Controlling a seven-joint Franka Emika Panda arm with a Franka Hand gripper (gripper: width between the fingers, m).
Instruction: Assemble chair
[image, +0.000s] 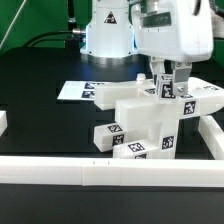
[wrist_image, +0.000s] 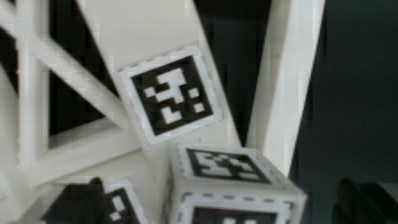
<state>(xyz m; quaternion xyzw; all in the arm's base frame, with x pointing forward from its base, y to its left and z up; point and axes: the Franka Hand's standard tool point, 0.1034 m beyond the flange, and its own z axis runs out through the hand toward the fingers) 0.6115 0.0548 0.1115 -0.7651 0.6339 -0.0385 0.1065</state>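
Note:
The chair's joined white body (image: 135, 115) stands at the table's middle, with tags on its front blocks (image: 112, 135) and a flat part (image: 203, 98) reaching toward the exterior view's right. My gripper (image: 169, 88) is over its top, fingers pointing down on either side of a small white tagged cube (image: 168, 95). In the wrist view the X-braced frame (wrist_image: 169, 90) with a large tag fills the picture. The cube (wrist_image: 228, 172) sits just in front of it, between my dark fingers (wrist_image: 71, 205). My gripper (wrist_image: 222, 208) is open around the cube.
The marker board (image: 82, 90) lies flat behind the chair on the exterior view's left. Low white border rails run along the front (image: 110, 172), the right (image: 212, 138) and the left edge (image: 3, 122). The arm's white base (image: 108, 35) stands at the back.

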